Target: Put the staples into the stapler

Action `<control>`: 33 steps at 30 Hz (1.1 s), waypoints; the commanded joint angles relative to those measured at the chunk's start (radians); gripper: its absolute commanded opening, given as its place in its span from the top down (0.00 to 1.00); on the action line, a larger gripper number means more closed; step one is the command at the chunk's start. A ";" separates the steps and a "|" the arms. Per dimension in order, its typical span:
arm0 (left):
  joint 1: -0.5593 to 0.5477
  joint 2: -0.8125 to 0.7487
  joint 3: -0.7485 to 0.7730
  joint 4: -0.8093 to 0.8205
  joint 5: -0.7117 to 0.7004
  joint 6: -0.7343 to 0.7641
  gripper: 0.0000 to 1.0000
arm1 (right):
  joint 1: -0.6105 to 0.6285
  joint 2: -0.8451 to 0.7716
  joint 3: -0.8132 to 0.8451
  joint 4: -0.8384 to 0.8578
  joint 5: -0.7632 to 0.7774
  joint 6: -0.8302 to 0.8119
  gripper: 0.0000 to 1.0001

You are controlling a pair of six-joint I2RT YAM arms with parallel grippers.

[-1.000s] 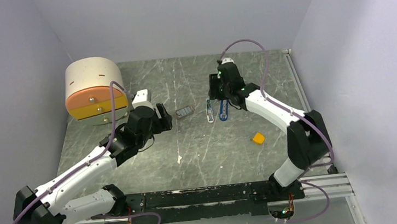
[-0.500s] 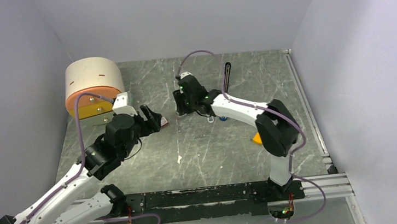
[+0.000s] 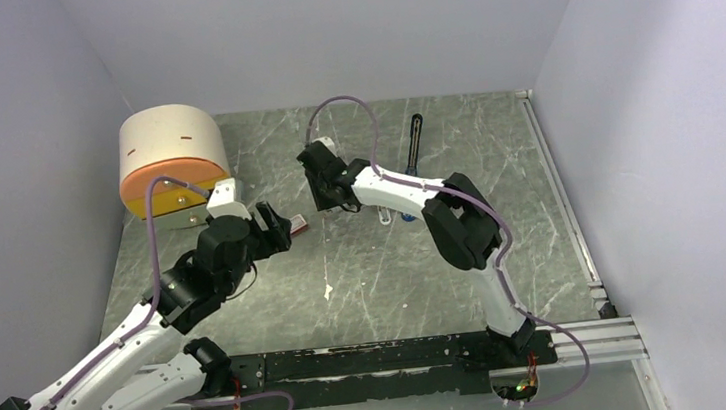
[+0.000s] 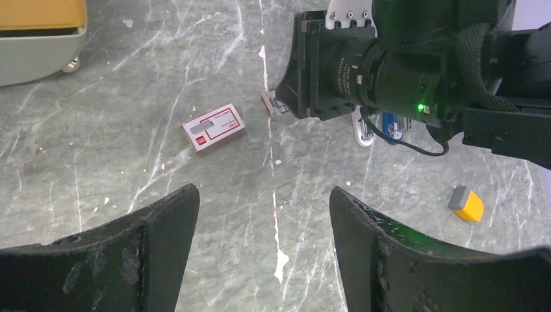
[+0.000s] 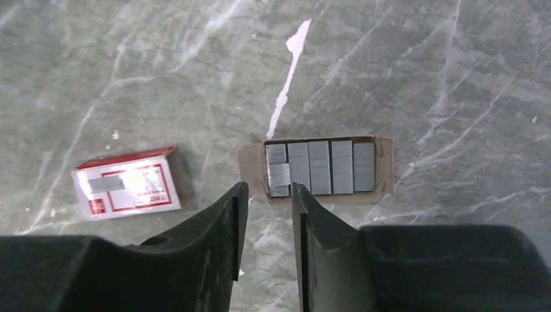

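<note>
The right gripper [image 5: 268,190] hangs low over the marble table [image 5: 442,78] with its jaws drawn close but not together. A narrow slot of table shows between the two black fingers [image 5: 217,234], and nothing is pinched in it. Right at the fingertips lie the staples [image 5: 321,167], grey ribbed strips packed side by side in an open brown cardboard tray [image 5: 252,166]. One short strip sits askew on top at the end nearest the jaws. Whether a fingertip touches the tray's edge cannot be told. Left of the fingers in the wrist view, a little apart from the tray, the red-and-white box [image 5: 127,185] lies flat, label up.

The left gripper [image 4: 263,195] is spread wide and empty above the table. The same box lies ahead of it and slightly left. Farther ahead, the right gripper hides all but one end of the staple tray from this side. Just past that, to the right, a bit of the stapler [image 4: 388,125] shows blue beside a pale strip, the rest hidden by the arm. Off to the right of the left jaws lies an orange block [image 4: 466,203] with a grey end. Far ahead left, a yellow-fronted container [image 4: 39,26] is cut off by the frame.

From above, the stapler's black top arm [image 3: 416,140] stretches away beyond the right arm, which covers the orange block there.
</note>
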 commanded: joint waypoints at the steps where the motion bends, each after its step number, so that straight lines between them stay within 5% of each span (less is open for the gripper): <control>1: -0.003 -0.004 -0.017 -0.015 -0.028 0.009 0.22 | 0.004 0.042 0.049 -0.055 0.040 0.015 0.66; 24: -0.003 0.019 -0.039 0.004 -0.033 0.003 0.21 | 0.004 0.154 0.145 -0.111 0.043 -0.001 0.66; 33: -0.003 0.016 -0.043 0.008 -0.031 0.003 0.21 | 0.004 0.161 0.159 -0.132 0.039 -0.001 0.79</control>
